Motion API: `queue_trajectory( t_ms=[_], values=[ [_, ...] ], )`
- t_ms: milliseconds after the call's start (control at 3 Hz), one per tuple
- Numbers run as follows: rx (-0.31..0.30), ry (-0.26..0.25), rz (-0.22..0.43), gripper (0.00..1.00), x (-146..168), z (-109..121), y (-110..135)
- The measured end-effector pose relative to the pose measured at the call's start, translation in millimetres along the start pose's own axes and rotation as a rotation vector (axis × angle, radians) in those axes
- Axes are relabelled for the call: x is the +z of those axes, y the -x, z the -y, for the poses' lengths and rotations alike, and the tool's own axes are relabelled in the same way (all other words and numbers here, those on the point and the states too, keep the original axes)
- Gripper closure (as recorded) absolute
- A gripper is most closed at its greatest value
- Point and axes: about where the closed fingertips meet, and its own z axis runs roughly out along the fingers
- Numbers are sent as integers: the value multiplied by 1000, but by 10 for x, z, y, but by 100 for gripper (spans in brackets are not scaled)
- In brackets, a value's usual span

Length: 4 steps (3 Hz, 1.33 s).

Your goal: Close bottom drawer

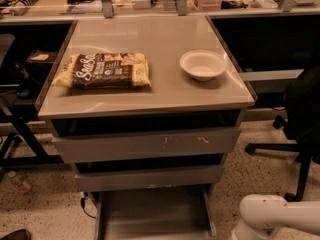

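Evidently the bottom drawer (152, 211) sits pulled out at six o'clock beneath the cabinet (150, 96), waiting to be pushed home, while only a white arm (280, 216) shows at five o'clock, its gripper out of sight, so I cannot tell its state.
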Motion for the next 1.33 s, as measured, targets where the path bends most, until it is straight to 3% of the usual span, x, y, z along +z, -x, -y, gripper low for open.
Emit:
queue_trajectory(
  t_ms=[667,1333],
  values=[
    [141,93,81,100,927,528,212],
    [143,109,97,100,1048,548,247]
  ],
)
